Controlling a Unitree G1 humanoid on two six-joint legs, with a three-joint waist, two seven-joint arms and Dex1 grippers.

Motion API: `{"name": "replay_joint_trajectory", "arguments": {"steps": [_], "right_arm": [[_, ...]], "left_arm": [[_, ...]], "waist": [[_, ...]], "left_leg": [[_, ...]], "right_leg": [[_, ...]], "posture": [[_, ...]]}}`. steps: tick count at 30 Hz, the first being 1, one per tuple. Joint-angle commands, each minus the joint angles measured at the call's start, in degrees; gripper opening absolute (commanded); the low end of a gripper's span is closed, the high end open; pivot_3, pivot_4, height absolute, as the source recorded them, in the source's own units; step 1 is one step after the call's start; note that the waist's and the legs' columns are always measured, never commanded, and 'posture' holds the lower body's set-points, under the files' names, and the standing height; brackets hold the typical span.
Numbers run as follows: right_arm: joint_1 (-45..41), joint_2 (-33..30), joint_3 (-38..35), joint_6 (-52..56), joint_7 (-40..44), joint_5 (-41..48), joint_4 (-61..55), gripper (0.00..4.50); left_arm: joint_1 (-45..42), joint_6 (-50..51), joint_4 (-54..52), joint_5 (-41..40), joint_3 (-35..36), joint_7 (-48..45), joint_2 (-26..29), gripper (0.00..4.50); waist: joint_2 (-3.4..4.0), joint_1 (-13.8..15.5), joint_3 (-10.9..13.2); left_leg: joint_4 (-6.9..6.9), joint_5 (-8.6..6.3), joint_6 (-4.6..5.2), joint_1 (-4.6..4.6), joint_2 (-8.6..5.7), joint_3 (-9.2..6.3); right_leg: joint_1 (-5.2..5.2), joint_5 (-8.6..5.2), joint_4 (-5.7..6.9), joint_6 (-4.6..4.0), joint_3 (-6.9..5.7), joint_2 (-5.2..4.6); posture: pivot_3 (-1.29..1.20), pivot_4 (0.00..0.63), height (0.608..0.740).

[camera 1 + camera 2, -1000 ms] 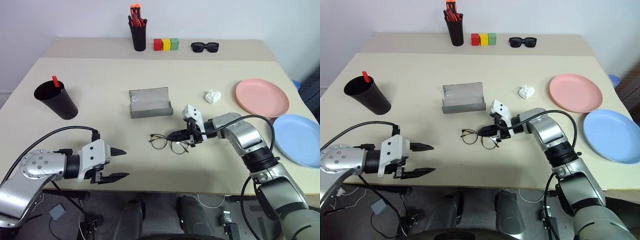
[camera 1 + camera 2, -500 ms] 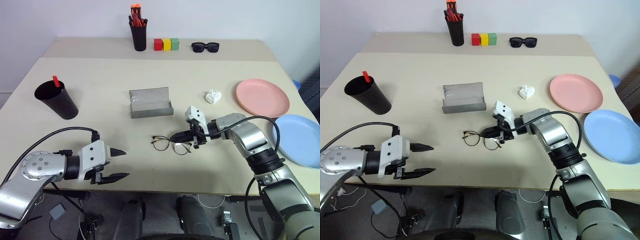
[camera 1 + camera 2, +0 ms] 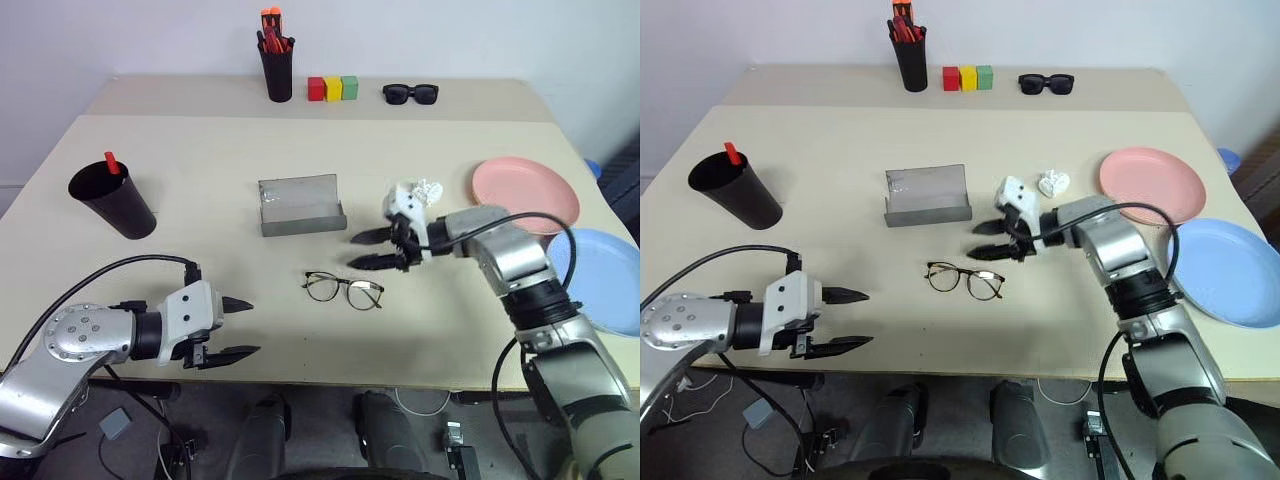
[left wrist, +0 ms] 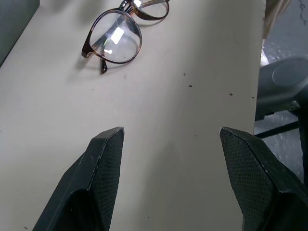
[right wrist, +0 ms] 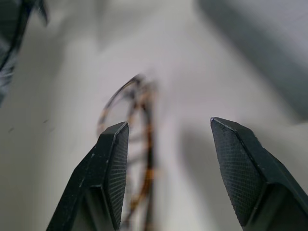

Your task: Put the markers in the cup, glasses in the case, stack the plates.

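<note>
The wire-rimmed glasses point(image 3: 343, 289) lie flat on the table in front of the open grey case point(image 3: 300, 205). My right gripper point(image 3: 367, 250) hovers open just above and to the right of them, holding nothing; its wrist view looks down on the glasses point(image 5: 134, 144) between the spread fingers. My left gripper point(image 3: 243, 328) is open and empty near the front edge, with the glasses point(image 4: 115, 41) ahead of it. The black cup point(image 3: 113, 200) at the left holds a red marker point(image 3: 111, 162). At the right sit the pink plate point(image 3: 525, 195) and the blue plate point(image 3: 600, 280), side by side.
A black pen holder point(image 3: 277, 70) with orange-capped pens, three coloured blocks point(image 3: 332, 88) and black sunglasses point(image 3: 410, 94) line the far edge. A crumpled white scrap point(image 3: 430, 188) lies just behind my right gripper.
My right gripper has opened and let go of the glasses, then risen and drawn back to the right. The glasses now rest on the table. The left arm stayed still.
</note>
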Motion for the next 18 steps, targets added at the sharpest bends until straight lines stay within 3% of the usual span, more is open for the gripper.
{"name": "replay_joint_trajectory", "arguments": {"steps": [1, 18], "right_arm": [[-0.4, -0.4, -1.1, -0.1, 1.7, 1.2, -1.1, 2.71], [5.4, 0.5, 2.8, 5.2, 3.0, 1.7, -8.0, 2.71]], "left_arm": [[-0.1, -0.6, -1.5, -0.2, 0.2, 0.2, -0.1, 3.24], [0.0, -0.8, -1.2, 0.0, 0.0, -0.2, 0.3, 3.24]], "waist": [[0.00, 0.0, 0.0], [0.00, 0.0, 0.0]], "left_leg": [[-0.01, 0.00, 0.00, 0.00, 0.00, 0.00], [-0.07, 0.00, 0.00, 0.00, 0.00, 0.01]], "right_leg": [[0.00, 0.00, -0.01, 0.00, 0.00, 0.00], [-0.02, 0.00, -0.03, 0.00, 0.00, 0.00]], "posture": [[0.00, 0.150, 0.740], [0.00, 0.150, 0.740]]}}
